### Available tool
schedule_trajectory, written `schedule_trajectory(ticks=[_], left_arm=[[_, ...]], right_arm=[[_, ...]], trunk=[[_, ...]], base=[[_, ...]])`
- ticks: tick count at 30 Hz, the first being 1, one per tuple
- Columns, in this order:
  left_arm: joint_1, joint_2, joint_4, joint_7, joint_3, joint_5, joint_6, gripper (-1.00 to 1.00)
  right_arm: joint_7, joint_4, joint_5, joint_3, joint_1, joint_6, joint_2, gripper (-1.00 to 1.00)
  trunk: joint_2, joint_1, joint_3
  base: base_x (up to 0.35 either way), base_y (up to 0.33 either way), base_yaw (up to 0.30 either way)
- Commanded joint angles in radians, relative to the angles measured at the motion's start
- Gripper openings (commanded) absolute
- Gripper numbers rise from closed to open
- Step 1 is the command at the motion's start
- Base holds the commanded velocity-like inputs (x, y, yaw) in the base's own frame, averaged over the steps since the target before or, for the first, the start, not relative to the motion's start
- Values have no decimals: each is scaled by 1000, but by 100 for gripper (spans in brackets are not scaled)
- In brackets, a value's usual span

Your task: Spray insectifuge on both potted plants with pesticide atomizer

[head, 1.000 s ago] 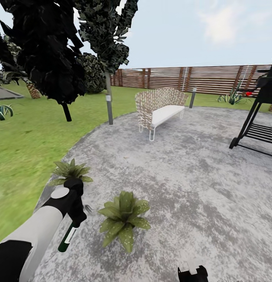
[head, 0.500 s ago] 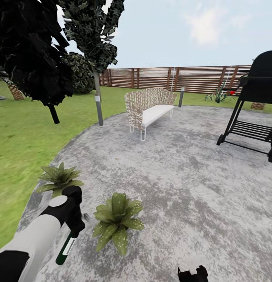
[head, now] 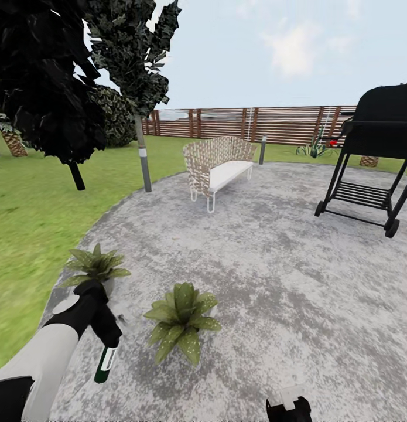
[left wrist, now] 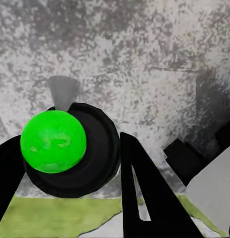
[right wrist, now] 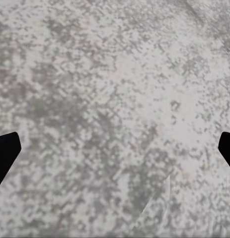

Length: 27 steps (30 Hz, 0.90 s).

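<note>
Swinging my view rightward brought the grill (head: 382, 126) fuller into sight. My left gripper (head: 103, 334) stays clamped on the pesticide atomizer (head: 105, 364), just beside the nearer potted plant (head: 181, 319); my right gripper's (head: 288, 404) fingers sit wide apart.

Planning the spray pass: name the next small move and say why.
Probably swing the left gripper toward the near plant and aim the nozzle at it. The gripper already holds the atomizer, hanging bottle-down over the patio to the left of the nearer plant, so nothing points at the leaves yet.

head view looks forward over the patio (head: 273, 281); both wrist views (close) face down onto it.
</note>
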Motion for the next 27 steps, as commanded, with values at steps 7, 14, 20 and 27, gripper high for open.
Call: schedule_trajectory(ticks=[7, 14, 20, 27], left_arm=[[110, -7, 40, 251, 12, 202, -124, -100], [127, -5, 58, 299, 14, 226, -125, -100], [129, 1, 71, 300, 27, 224, -125, -100], [129, 1, 70, 300, 29, 224, -125, -100]], right_arm=[[-3, 0, -10, 9, 0, -3, 0, 100], [-3, 1, -12, 9, 0, -3, 0, 100], [-3, 2, -12, 9, 0, -3, 0, 100], [-2, 2, -12, 9, 0, -3, 2, 100]], trunk=[[0, 0, -1], [0, 0, -1], [0, 0, -1], [0, 0, -1]], base=[[-5, 7, -63], [0, 0, -256], [0, 208, -264], [0, 305, -210]])
